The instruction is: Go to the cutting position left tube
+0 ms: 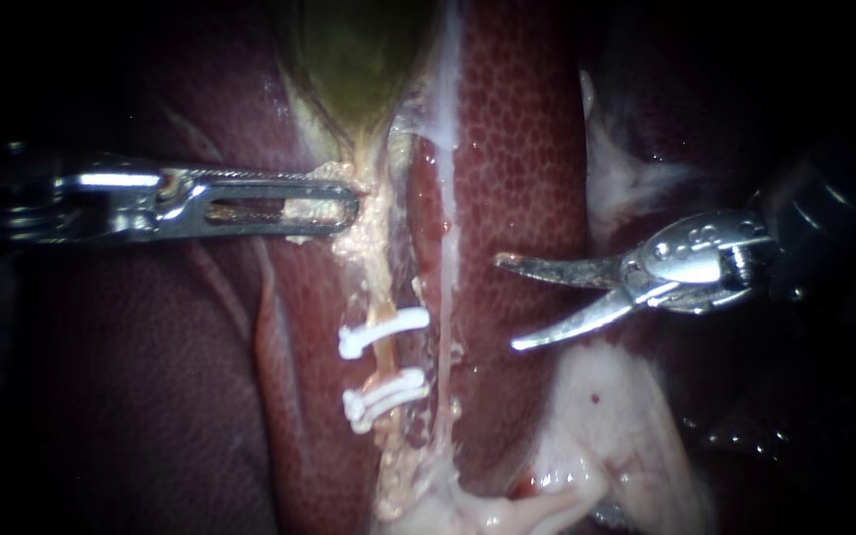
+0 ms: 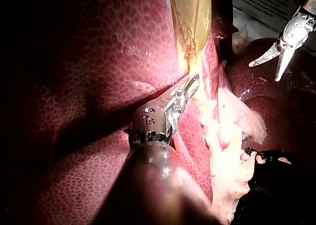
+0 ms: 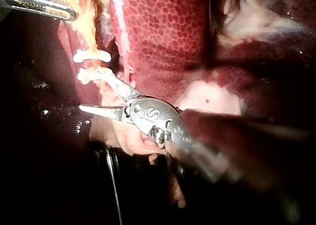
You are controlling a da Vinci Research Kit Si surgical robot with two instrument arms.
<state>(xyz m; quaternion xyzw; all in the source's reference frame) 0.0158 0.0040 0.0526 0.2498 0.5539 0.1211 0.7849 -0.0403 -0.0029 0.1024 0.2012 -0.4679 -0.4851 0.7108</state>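
The left instrument [image 1: 349, 208], steel and slotted, is lying level, its pincer clamping shut on crumbly pale tissue [image 1: 369, 238] just under the olive-green gallbladder [image 1: 354, 59]. The left tube [image 1: 385, 362], a thin yellowish cord, is running down between lobes of pebbled dark-red liver [image 1: 522, 149], wearing white clips [image 1: 383, 332]. The right instrument [image 1: 507, 302] is hovering over the liver beside it, its curved, pointed pincer gaping wide and gripping nothing. The endoscope view is showing the clamped pincer's toothed edges.
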